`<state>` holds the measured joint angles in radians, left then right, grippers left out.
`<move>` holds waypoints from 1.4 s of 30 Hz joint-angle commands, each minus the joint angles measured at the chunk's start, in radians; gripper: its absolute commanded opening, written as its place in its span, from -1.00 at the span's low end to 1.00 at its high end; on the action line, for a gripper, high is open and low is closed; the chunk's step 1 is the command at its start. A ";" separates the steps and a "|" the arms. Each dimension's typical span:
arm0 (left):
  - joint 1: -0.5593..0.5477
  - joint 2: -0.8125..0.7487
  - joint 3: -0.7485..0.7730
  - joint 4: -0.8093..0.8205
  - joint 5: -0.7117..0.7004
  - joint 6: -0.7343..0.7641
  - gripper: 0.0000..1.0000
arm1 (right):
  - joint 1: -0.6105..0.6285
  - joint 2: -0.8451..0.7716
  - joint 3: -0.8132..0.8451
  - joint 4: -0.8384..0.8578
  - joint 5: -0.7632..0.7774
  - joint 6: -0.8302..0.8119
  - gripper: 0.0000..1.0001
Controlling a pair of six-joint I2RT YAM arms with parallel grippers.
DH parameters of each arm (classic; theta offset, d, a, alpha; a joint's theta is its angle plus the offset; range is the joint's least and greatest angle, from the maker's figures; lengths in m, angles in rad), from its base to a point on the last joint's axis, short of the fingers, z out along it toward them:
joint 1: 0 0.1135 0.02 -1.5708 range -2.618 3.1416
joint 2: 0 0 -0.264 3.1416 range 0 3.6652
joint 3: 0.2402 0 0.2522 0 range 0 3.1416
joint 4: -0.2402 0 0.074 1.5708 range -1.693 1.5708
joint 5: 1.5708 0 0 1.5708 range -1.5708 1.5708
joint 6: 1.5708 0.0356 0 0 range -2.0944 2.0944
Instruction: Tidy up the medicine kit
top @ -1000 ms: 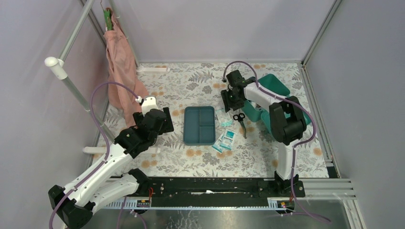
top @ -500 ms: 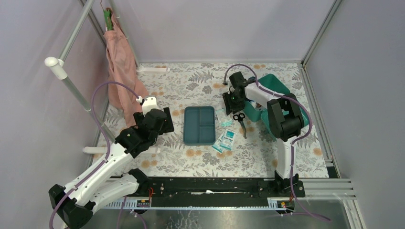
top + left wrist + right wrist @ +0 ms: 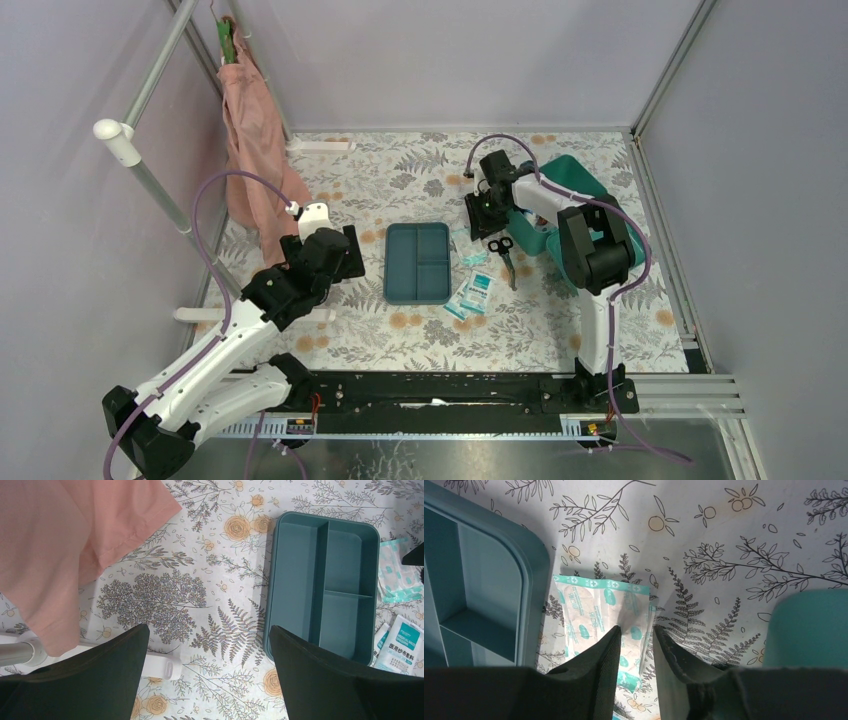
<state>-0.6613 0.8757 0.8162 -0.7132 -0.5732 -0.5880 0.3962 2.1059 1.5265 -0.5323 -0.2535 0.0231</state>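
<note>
Two arms work the table. Right gripper [image 3: 636,630] is closing on a plaster packet [image 3: 599,611] beside the tray [image 3: 531,565]; left gripper [image 3: 207,645] hangs released.

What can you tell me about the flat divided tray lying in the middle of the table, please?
The divided tray is a flat, dark blue-teal rectangle with rounded corners, plastic by its look. Ridges split it into one long compartment and two smaller ones, all empty. It lies level on the floral table cover. White and teal packets lie just off one long edge. Neither arm touches it.
</note>
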 commanded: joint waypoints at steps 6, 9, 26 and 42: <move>-0.008 0.005 -0.011 0.020 -0.002 0.014 0.97 | -0.001 -0.012 -0.082 0.052 -0.004 0.028 -0.48; -0.007 0.003 -0.011 0.020 -0.003 0.015 0.97 | -0.001 -0.024 -0.098 0.073 -0.012 0.040 -0.56; -0.008 0.006 -0.011 0.021 -0.004 0.014 0.97 | -0.001 -0.228 -0.181 0.153 -0.006 0.077 -1.00; -0.009 0.009 -0.011 0.020 -0.003 0.014 0.98 | -0.001 -0.257 -0.214 0.136 0.010 0.109 -0.54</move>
<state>-0.6617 0.8810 0.8162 -0.7132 -0.5720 -0.5880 0.3908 1.8675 1.3144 -0.3862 -0.2451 0.1329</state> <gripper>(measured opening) 0.986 0.138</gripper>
